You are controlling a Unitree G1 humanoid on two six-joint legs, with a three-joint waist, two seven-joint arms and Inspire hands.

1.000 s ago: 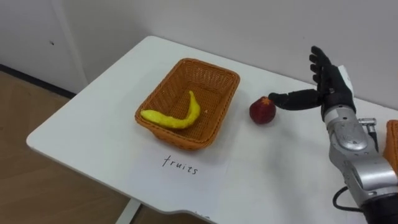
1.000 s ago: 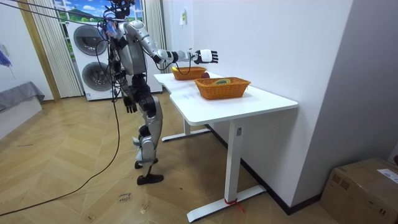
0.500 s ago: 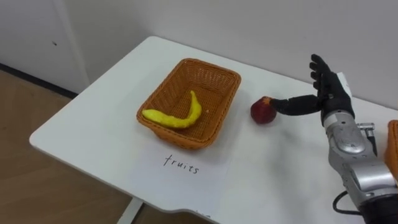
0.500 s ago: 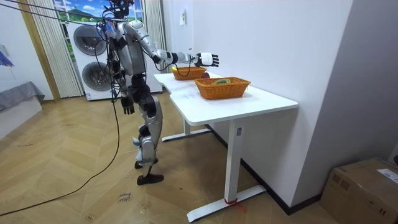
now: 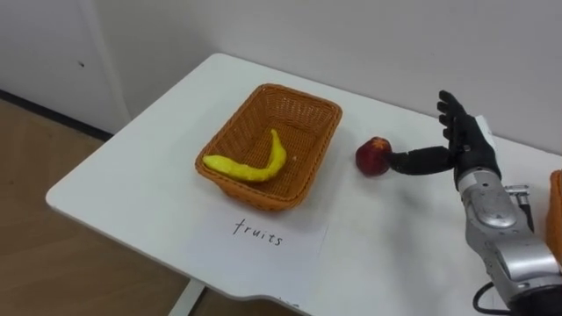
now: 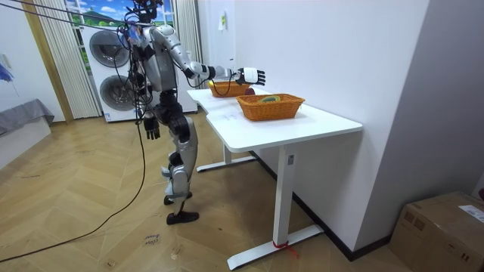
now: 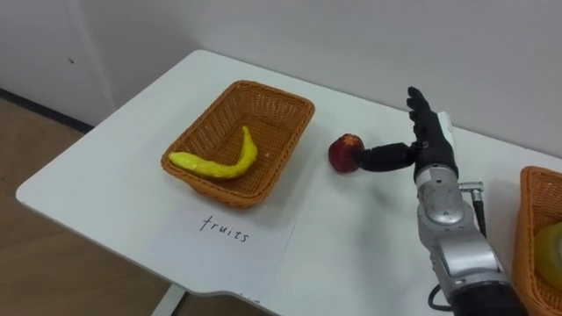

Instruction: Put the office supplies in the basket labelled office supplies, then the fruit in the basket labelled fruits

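The small round red apple (image 5: 373,156) sits on the white bench (image 5: 140,175) just beside the brown woven wicker basket (image 5: 294,114) holding a curved yellow banana (image 5: 250,165) — outside it, not yet sorted. The robot's right hand (image 5: 464,140) stands on the apple's other side, fingers straight and spread wide, holding nothing, thumb tip reaching the apple (the left hand (image 6: 150,126) hangs by the robot's hip). This looks like the approach to a grasp — next the hand must close round the apple and lift it over the rim.
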